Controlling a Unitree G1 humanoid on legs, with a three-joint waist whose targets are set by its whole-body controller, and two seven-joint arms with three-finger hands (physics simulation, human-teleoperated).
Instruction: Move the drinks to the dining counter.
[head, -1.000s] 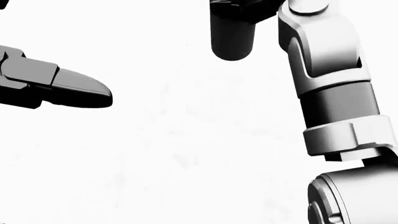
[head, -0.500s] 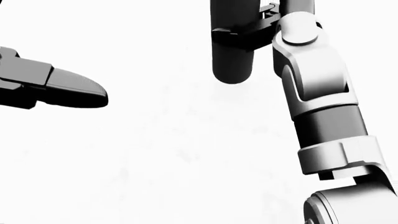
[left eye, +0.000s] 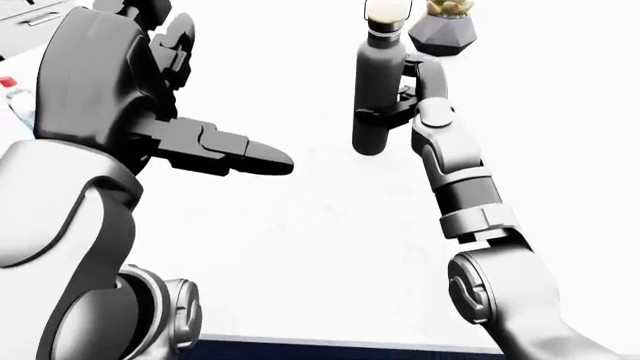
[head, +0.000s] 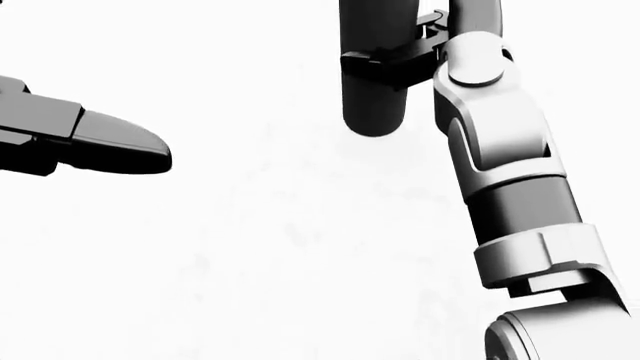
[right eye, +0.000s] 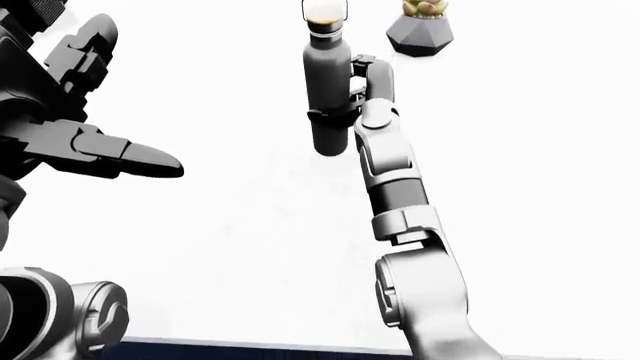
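A dark grey drink bottle (left eye: 380, 90) with a pale cap stands upright over the white counter (left eye: 330, 247), near the top middle of the left-eye view. My right hand (left eye: 392, 114) is shut on its lower half, fingers wrapped round it from the right. Whether the bottle's base touches the counter I cannot tell. In the head view only the bottle's lower part (head: 375, 75) shows. My left hand (left eye: 215, 146) hovers open at the left, fingers stretched toward the bottle but well apart from it, holding nothing.
A small plant in a dark faceted pot (right eye: 420, 30) sits just above and to the right of the bottle. The counter's near edge (left eye: 320, 346) runs along the bottom of the eye views, with a dark strip below it.
In the head view the bottle and my right hand have moved downward, so more of the bottle shows. The right forearm has shifted a little left. The left hand has barely moved.
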